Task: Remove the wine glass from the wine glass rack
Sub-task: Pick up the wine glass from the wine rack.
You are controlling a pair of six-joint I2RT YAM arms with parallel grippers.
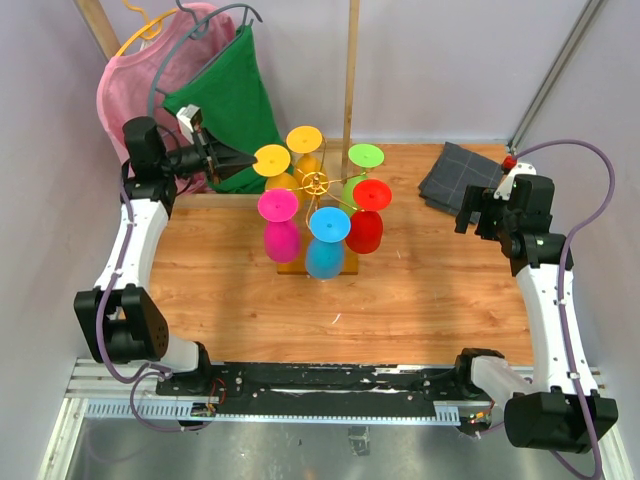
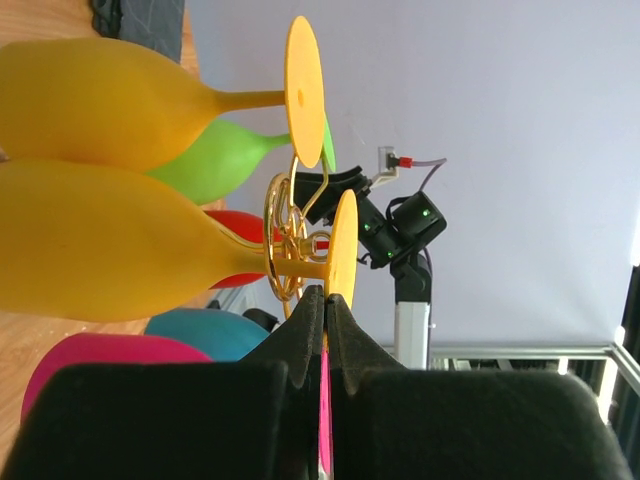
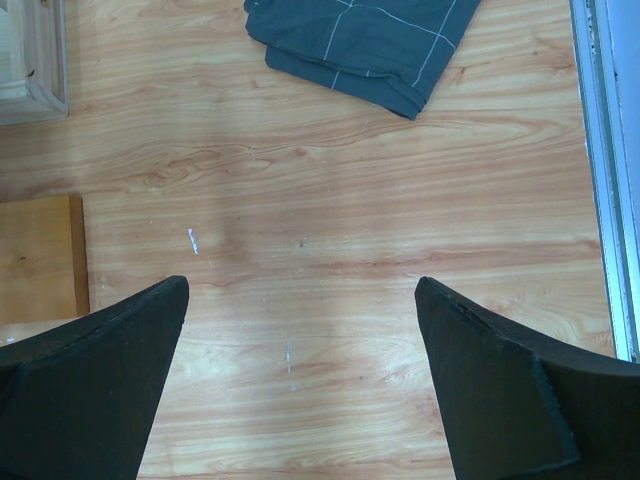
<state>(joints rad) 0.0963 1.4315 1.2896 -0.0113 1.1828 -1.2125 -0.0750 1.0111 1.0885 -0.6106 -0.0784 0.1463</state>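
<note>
My left pincer [image 1: 250,160] is squeezed down to a thin slit, and I see nothing held between its fingers [image 2: 305,335]. Its tips meet the rim of the yellow wine glass [image 1: 272,160] at the foot, though I cannot tell whether they pinch it. That glass hangs bowl-down on the gold rack [image 1: 315,184], at ten o'clock from the post, and the rack stands mid-tabletop [image 1: 420,290]. Five other glasses [image 1: 327,225] hang from the remaining arms. My right pincer [image 1: 472,217] gapes wide and empty over bare wood at three o'clock from the rack. A folded grey cloth [image 1: 455,172] lies just past it toward twelve o'clock.
</note>
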